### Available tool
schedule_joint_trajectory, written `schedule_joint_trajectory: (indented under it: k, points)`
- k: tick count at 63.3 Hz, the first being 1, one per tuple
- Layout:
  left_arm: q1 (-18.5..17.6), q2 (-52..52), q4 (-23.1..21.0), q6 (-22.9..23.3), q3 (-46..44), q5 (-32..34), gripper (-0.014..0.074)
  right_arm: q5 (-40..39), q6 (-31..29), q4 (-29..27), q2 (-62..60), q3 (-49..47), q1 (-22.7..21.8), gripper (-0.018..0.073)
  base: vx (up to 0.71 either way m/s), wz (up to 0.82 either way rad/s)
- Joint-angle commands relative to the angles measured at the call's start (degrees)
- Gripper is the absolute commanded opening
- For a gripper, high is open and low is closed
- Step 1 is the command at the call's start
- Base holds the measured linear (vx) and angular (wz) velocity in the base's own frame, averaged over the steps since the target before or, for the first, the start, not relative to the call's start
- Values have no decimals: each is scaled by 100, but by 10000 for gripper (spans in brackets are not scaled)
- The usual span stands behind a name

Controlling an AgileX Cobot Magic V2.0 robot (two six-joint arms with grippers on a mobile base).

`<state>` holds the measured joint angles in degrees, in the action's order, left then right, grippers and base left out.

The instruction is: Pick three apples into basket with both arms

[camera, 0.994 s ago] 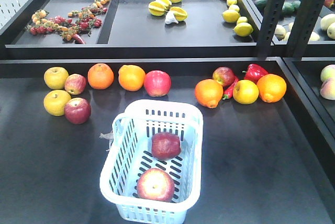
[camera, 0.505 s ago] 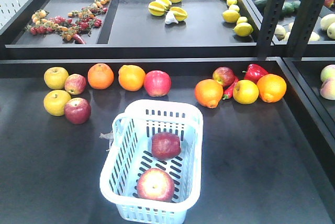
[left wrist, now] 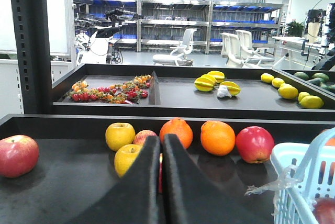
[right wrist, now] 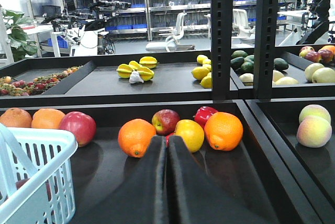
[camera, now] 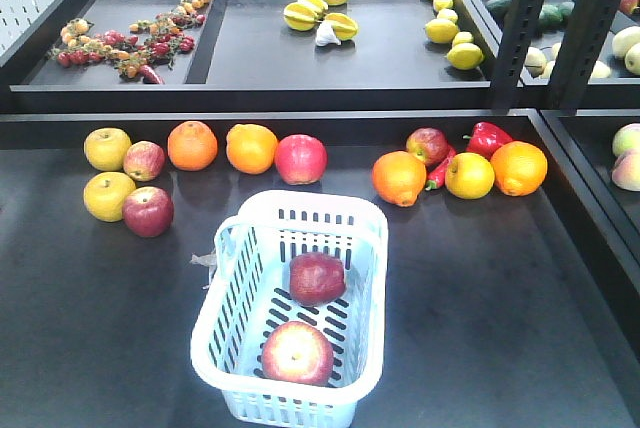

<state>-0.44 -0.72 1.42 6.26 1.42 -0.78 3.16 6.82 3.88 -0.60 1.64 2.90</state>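
Reaching for a third apple (left wrist: 160,174) risks nudging the yellow fruit (left wrist: 129,157) just left of it. Left gripper (left wrist: 161,145) and right gripper (right wrist: 167,145) both have fingers pressed narrow, empty. That apple sits just beyond the left fingertips; two apples lie in the basket (camera: 372,278).

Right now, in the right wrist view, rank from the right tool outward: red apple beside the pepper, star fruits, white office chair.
1. Red apple: front shelf, just beyond the tips of the right tool.
2. Star fruits: back tray, left of centre.
3. White chair: far background.
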Motion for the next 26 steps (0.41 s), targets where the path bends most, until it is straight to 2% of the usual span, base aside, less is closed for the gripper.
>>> schedule_joint_trajectory:
  k: [1,26]
  points:
    - [-4,-85,-57,36,130,457,-6,-377,11,43,-61,86,-26,-9,0,0]
    - [-4,-85,-57,36,130,457,-6,-377,11,43,-61,86,-26,-9,0,0]
